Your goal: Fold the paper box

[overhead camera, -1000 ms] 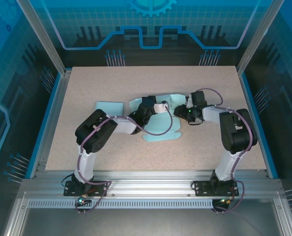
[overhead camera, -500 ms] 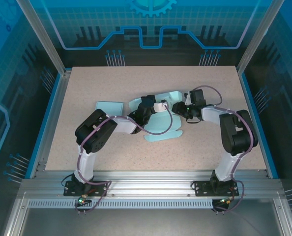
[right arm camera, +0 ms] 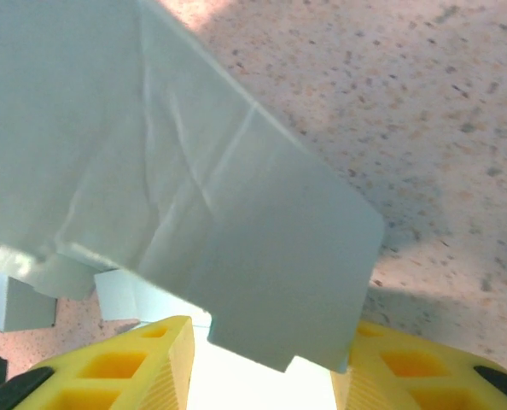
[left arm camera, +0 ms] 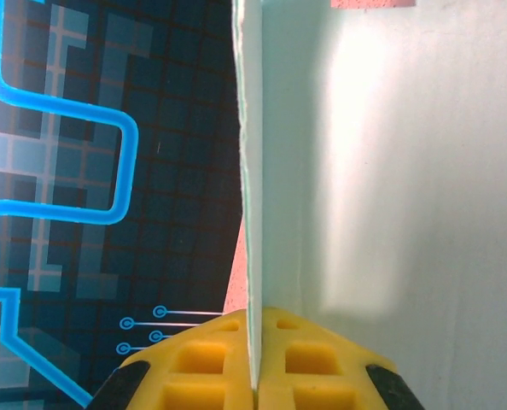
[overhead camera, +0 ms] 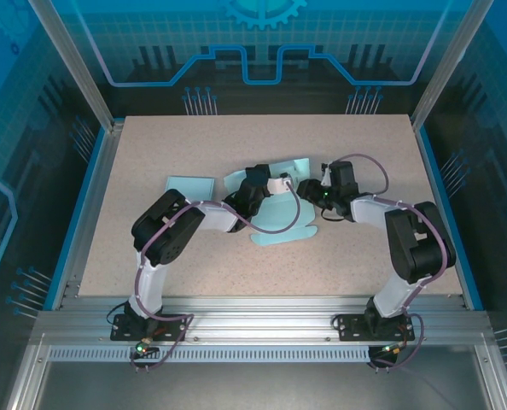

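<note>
A creased paper flap [right arm camera: 194,213] sits between the right claw's [right arm camera: 269,346] parted yellow fingers [right arm camera: 117,367].

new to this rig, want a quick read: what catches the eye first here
The pale mint paper box, half unfolded, lies mid-table with both arms bent in over it. The left gripper is pinched shut on one panel that stands edge-on, while the right gripper is open with a creased flap reaching between its jaws. A smaller mint sheet lies flat on the table to the left.
</note>
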{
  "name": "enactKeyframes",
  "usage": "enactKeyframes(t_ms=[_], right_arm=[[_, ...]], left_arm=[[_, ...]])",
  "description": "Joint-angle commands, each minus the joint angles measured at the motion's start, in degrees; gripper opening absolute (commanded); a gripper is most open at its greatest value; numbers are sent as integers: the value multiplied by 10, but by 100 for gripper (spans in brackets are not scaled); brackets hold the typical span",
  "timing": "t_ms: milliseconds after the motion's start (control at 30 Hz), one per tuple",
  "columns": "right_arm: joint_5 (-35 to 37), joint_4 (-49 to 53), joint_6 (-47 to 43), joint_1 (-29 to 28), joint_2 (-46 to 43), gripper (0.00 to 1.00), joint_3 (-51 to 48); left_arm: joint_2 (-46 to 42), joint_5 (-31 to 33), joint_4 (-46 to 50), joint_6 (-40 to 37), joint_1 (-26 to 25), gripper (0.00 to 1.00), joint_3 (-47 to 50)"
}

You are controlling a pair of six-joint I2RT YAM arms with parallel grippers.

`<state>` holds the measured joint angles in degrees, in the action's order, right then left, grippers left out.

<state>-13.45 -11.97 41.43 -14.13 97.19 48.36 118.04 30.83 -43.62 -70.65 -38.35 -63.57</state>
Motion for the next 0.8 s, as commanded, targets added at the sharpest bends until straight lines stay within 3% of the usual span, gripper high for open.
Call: enactKeyframes(t_ms=[0, 267, 467, 600, 767], right_arm=[[6, -67, 1, -16, -7, 46, 10], [19, -102, 1, -27, -27, 48, -16], [-1, -151, 11, -38, 23, 42, -8], [6, -123, 12, -38, 36, 42, -3], [18, -61, -16, -20, -9, 44, -21]], left_arm=[[17, -2, 13, -1, -3, 0, -9], [19, -2, 13, -3, -9, 0, -8], [27, -4, 8, -13, -18, 0, -12], [33, -6, -12, -48, -20, 0, -6], [46, -10, -57, -105, -12, 0, 5]])
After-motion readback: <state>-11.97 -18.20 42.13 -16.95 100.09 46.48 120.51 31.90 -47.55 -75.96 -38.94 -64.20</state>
